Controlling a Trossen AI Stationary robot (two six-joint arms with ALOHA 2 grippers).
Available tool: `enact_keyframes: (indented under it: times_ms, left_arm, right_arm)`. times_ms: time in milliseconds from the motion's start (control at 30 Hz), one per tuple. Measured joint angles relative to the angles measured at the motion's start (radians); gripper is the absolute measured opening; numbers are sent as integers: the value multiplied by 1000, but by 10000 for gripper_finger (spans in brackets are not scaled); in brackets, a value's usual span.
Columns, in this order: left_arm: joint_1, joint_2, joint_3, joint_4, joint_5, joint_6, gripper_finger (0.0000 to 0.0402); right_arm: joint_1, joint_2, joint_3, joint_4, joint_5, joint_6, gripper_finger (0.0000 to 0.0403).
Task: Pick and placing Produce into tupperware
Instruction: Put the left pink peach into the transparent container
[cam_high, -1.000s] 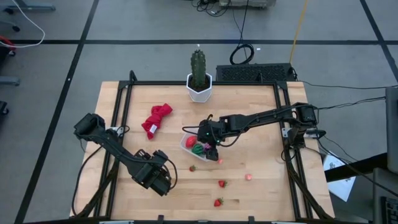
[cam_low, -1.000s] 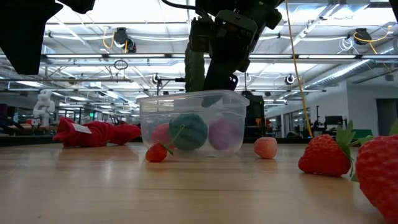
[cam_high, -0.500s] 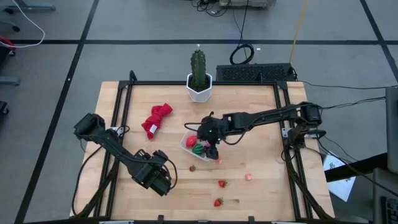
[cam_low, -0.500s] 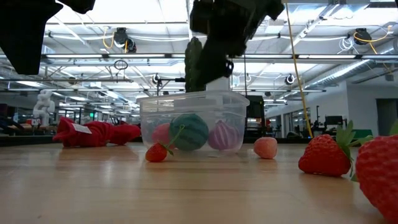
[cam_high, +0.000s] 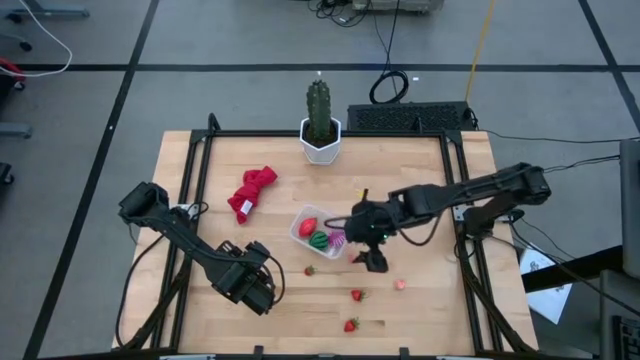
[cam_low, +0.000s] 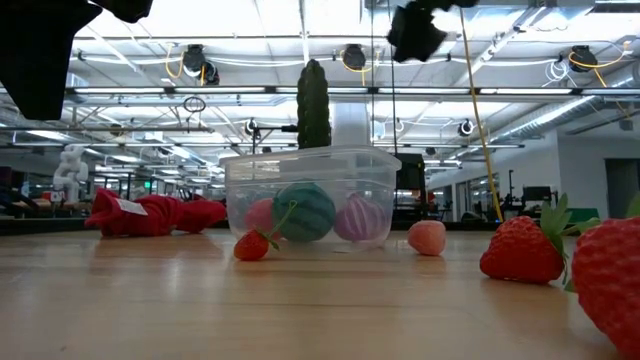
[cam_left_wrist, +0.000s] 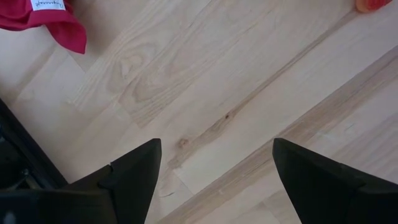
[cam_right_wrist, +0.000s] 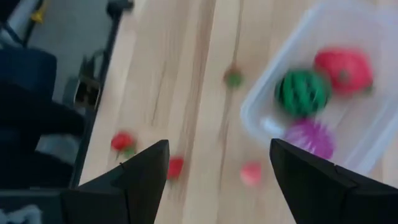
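tupperware (cam_high: 318, 232): clear tub at centre of high view, on the wooden tabletop (cam_high: 420, 190).
inside the tub: green striped ball (cam_high: 319, 240), red oval (cam_high: 308, 227), purple ball (cam_high: 338, 238), side by side.
loose produce: small strawberry (cam_high: 309, 270) just below the tub; two more strawberries (cam_high: 357, 295) lower centre; pink bit (cam_high: 401, 284) lower right of centre.
right end effector (cam_high: 374, 262): just right of the tub, raised above the tabletop, fingers spread, holding nothing.
left end effector (cam_high: 258, 292): lower left of high view, well apart from the tub, fingers spread, empty.
red cloth (cam_high: 252, 190): upper left of the tub.
cactus (cam_high: 319, 108): in white pot at top centre edge.
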Motion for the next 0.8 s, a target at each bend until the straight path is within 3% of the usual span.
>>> enact_keyframes:
  times_ms: [167, 500, 800]
  left_arm:
    - [0, 0, 0, 0, 0, -1, 310]
    - [1, 0, 0, 11, 1, -7, 310]
    - [1, 0, 0, 12, 1, -11, 310]
  right_arm:
    - [52, 0, -73, -9, 52, 37, 272]
    - [44, 1, -327, 217, 51, 218, 272]
    - [38, 2, -422, 374, 50, 351, 272]
